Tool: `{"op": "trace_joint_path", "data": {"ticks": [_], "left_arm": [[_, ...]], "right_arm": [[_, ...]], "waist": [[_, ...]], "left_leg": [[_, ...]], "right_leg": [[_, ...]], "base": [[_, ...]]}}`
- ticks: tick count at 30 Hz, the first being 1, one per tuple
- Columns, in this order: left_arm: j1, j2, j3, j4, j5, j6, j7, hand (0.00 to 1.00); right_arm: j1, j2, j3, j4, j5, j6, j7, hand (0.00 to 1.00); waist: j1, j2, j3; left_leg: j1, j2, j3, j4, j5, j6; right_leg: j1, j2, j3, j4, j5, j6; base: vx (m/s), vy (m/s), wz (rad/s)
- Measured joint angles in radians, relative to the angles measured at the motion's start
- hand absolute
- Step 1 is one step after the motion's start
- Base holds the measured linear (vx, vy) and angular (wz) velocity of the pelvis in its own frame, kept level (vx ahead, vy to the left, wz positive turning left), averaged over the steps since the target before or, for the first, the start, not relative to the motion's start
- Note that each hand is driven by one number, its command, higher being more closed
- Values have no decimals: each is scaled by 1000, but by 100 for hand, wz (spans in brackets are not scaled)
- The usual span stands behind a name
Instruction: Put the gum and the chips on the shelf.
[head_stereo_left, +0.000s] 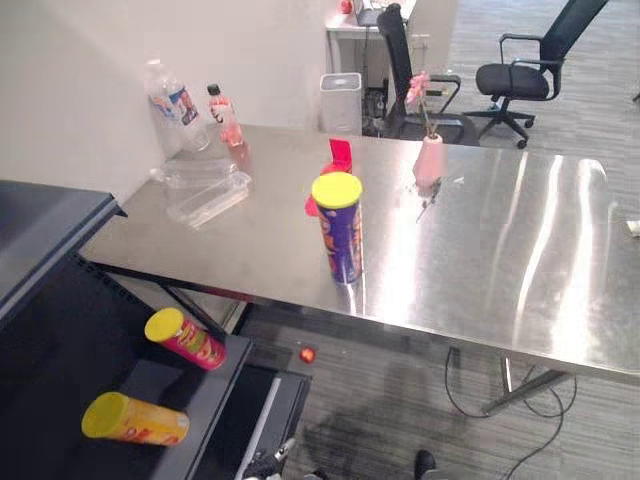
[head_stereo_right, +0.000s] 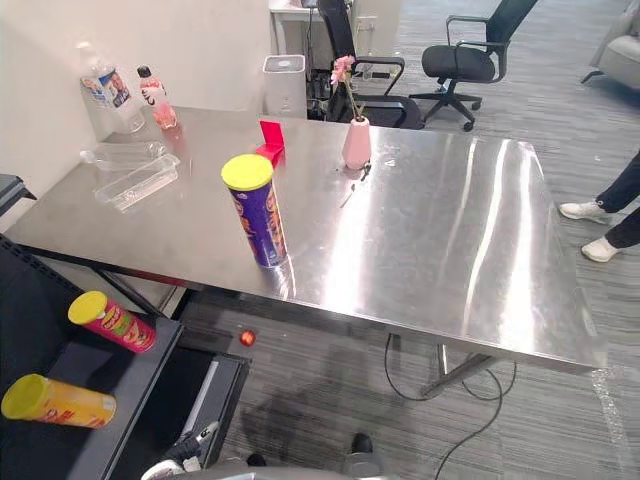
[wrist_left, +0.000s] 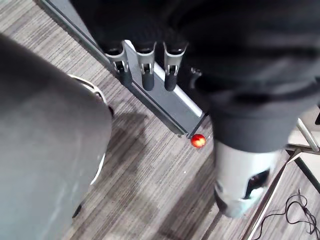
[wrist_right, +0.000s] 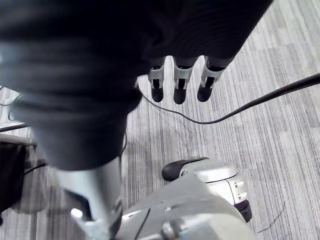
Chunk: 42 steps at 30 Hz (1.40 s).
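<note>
A purple chips can (head_stereo_left: 340, 230) with a yellow lid stands upright near the front edge of the steel table (head_stereo_left: 500, 250). Just behind it sits a small red gum pack (head_stereo_left: 340, 156). The black shelf (head_stereo_left: 60, 330) is at the lower left; on it lie a red chips can (head_stereo_left: 187, 340) and a yellow one (head_stereo_left: 135, 419). My left hand (wrist_left: 146, 75) hangs over the floor beside the shelf's base, fingers straight, holding nothing. Over the carpet, my right hand (wrist_right: 178, 87) also hangs with straight, empty fingers.
A pink vase (head_stereo_left: 428, 160) with a flower, two bottles (head_stereo_left: 178, 105), and a clear plastic box (head_stereo_left: 205, 190) stand on the table. A small red ball (head_stereo_left: 307, 354) lies on the floor under the table edge. Office chairs (head_stereo_left: 520, 75) stand behind; a person's shoes (head_stereo_right: 585, 210) at right.
</note>
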Motion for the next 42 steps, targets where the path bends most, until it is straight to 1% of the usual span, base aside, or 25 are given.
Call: {"op": "trace_joint_path", "data": {"ticks": [2, 5, 7, 10, 13, 15, 17, 18, 20, 21, 23, 24, 25, 26, 27, 28, 30, 31, 33, 34, 36, 39, 40, 41, 42], "left_arm": [[2, 8, -11, 11, 7, 0, 2, 0], [0, 15, -43, 25, 20, -11, 2, 0], [-4, 15, -50, 32, 20, -16, 4, 0], [-4, 15, -65, 38, 20, -22, 6, 0], [-4, 19, -77, 39, 20, -26, 6, 0], [-3, 19, -76, 44, 20, -35, 7, 0], [-2, 17, -68, 46, 21, -45, 7, 0], [2, 15, -50, 46, 25, -47, 8, 0], [2, 15, -33, 46, 27, -48, 7, 0], [3, 15, -17, 45, 29, -48, 7, 0], [10, 16, 34, 42, 30, -49, 7, 0], [13, 16, 45, 41, 30, -49, 7, 0], [24, 16, 74, 34, 48, -49, 7, 0], [27, 17, 81, 32, 59, -49, 7, 0], [39, 18, 94, 23, 66, -49, 7, 0], [43, 18, 101, 22, 68, -49, 7, 0], [54, 18, 115, 11, 96, -44, 7, 0], [60, 18, 116, 3, 101, -44, 7, 0], [75, 18, 115, -14, 101, -42, 7, 0], [75, 18, 114, -14, 101, -40, 7, 0], [82, 19, 106, -25, 101, -23, 6, 0], [93, 22, 85, -43, 101, -18, 4, 0], [93, 24, 79, -44, 101, -18, 4, 0], [101, 25, 70, -62, 101, -7, 4, 0], [111, 25, 67, -75, 104, -6, 4, 0]], "right_arm": [[-4, 2, 0, 0, 0, -7, -8, 0], [-7, -2, 0, 0, 9, -36, -21, 0], [-7, -2, -1, 2, 16, -39, -24, 0], [-7, 1, 0, 2, 22, -44, -38, 0], [-4, 9, -4, 2, 111, -53, -65, 0], [-3, 26, -28, 2, 221, -64, -96, 0], [-2, 33, -52, 2, 292, -69, -111, 0], [0, 37, -85, 2, 359, -80, -136, 0], [2, 36, -141, 2, 410, -85, -152, 0], [2, 36, -184, 2, 455, -93, -172, 0], [3, 25, -338, 1, 555, -116, -209, 0], [2, 18, -377, 1, 573, -121, -219, 0], [-3, -9, -466, -2, 613, -136, -239, 0], [-6, -20, -499, -8, 630, -145, -246, 0], [-13, -47, -562, -31, 640, -155, -263, 0], [-15, -57, -586, -48, 643, -158, -267, 0], [-30, -111, -672, -132, 648, -167, -284, 0], [-36, -122, -687, -153, 649, -175, -284, 0], [-56, -168, -696, -272, 651, -189, -288, 0], [-63, -177, -695, -301, 650, -195, -287, 0], [-104, -212, -688, -419, 649, -214, -287, 0], [-160, -233, -666, -551, 645, -237, -273, 0], [-166, -241, -659, -567, 644, -239, -267, 0], [-199, -287, -644, -648, 619, -261, -241, 0], [-201, -296, -637, -675, 577, -266, -230, 0]], "waist": [[0, 1, -2], [0, 11, -11], [0, 12, -10], [0, 7, -13], [1, -1, -15], [3, -9, -18], [4, -11, -20], [4, -15, -24], [9, -22, -27], [12, -28, -31], [24, -46, -43], [25, -51, -46], [25, -61, -54], [25, -64, -57], [24, -68, -61], [24, -69, -64], [22, -73, -70], [22, -74, -72], [19, -74, -75], [19, -72, -78], [15, -70, -84], [-1, -67, -86], [-1, -67, -86], [-2, -66, -87], [-4, -66, -88]], "left_leg": [[22, -14, 3, -22, 0, 0], [35, -23, 0, -40, 0, 1], [46, -21, -5, -41, 0, 1], [67, -11, -11, -53, 0, 1], [67, -12, -25, -60, 3, 5], [74, -16, -26, -74, 12, 12], [81, -17, -26, -82, 15, 11], [85, -19, -26, -93, 22, 13], [83, -19, -25, -95, 24, 10], [82, -19, -25, -98, 24, 7], [84, -18, -23, -111, 30, 6], [84, -18, -23, -113, 30, 7], [88, -18, -20, -120, 31, 8], [92, -19, -18, -125, 32, 9], [99, -20, -8, -130, 34, 13], [100, -21, -4, -132, 33, 13], [102, -26, 3, -145, 34, 14], [100, -26, 6, -145, 34, 14], [102, -24, 20, -146, 33, 13], [103, -23, 24, -146, 32, 13], [101, -21, 32, -146, 29, 11], [99, -18, 37, -144, 28, 9], [99, -18, 38, -143, 27, 8], [99, -15, 50, -130, 15, 6], [98, -16, 53, -125, 11, 6]], "right_leg": [[4, -9, 6, -1, 1, 2], [8, -11, 0, -1, 1, 2], [18, -4, -6, -1, 1, 2], [34, 9, -23, -1, 0, 1], [32, 8, -30, -1, -3, -2], [31, 6, -34, 2, -4, -3], [31, 5, -34, 6, -6, -5], [30, 4, -34, 8, -11, -5], [25, 4, -34, 11, -14, -2], [22, 4, -34, 12, -14, -2], [16, 5, -34, 12, -13, -2], [16, 4, -34, 12, -13, -2], [16, 3, -33, 11, -10, -5], [16, 2, -32, 11, -10, -5], [15, 1, -26, 11, -10, -4], [14, 1, -23, 10, -10, -4], [5, -3, -18, 11, -9, -4], [1, -2, -17, 12, -9, -3], [-3, 0, -12, 13, -9, -3], [-4, 1, -9, 13, -9, -3], [-16, 3, 3, 15, -9, -3], [-19, 7, 7, 16, -9, -3], [-20, 7, 8, 16, -9, -3], [-22, 10, 21, 16, -9, -3], [-23, 10, 24, 16, -9, -3]], "base": [[89, 92, -13], [73, 30, -6], [50, -7, -3], [-12, -52, 1], [-73, -23, 7], [-86, -18, 2], [-73, -10, -1], [-61, -9, 0], [-38, -5, -1], [0, 0, 0], [0, 0, 0], [0, 0, 0], [35, 7, -3], [47, 18, -11], [34, 16, -13], [35, 26, -17], [41, 29, -11], [43, 23, -9], [41, 9, -12], [32, 0, -15], [14, -6, -16], [-1, -8, -4], [-35, -32, -15], [-35, -20, -19], [-34, -22, -20]]}}
